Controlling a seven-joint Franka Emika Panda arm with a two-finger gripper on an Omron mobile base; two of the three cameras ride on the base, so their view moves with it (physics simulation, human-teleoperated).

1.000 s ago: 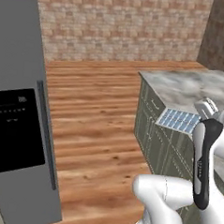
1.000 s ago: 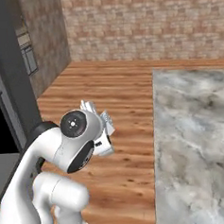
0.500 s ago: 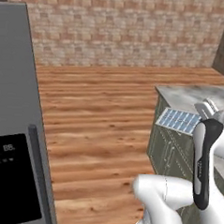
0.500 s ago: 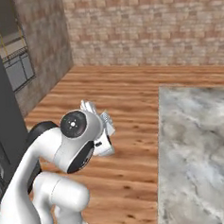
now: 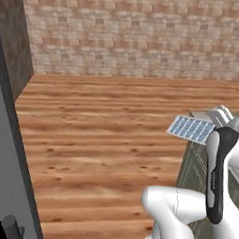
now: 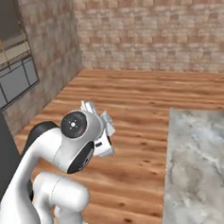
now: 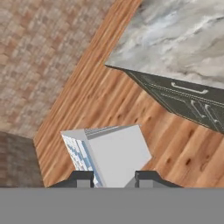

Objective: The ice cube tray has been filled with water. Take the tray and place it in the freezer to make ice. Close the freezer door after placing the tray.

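The gripper [image 7: 113,177] holds the ice cube tray [image 5: 192,129] by one end, aloft over the wood floor [image 5: 105,140], left of the marble counter [image 6: 203,164]; the carry, I judge, wants the tray level; the freezer door [image 5: 5,184] stands near left.

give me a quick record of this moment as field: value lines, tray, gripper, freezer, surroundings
tray: ice cube tray held up in the air over the wood floor, pale blue cells showing in the left base view
tray in hand view: white underside faces the camera, cells along one edge
gripper: gripper shut on the tray, one finger at each side of it
freezer: grey door edge at the left of the left base view; open or closed cannot be told
counter: marble top on dark panelled cabinets, tray not on it
backdrop: brick wall
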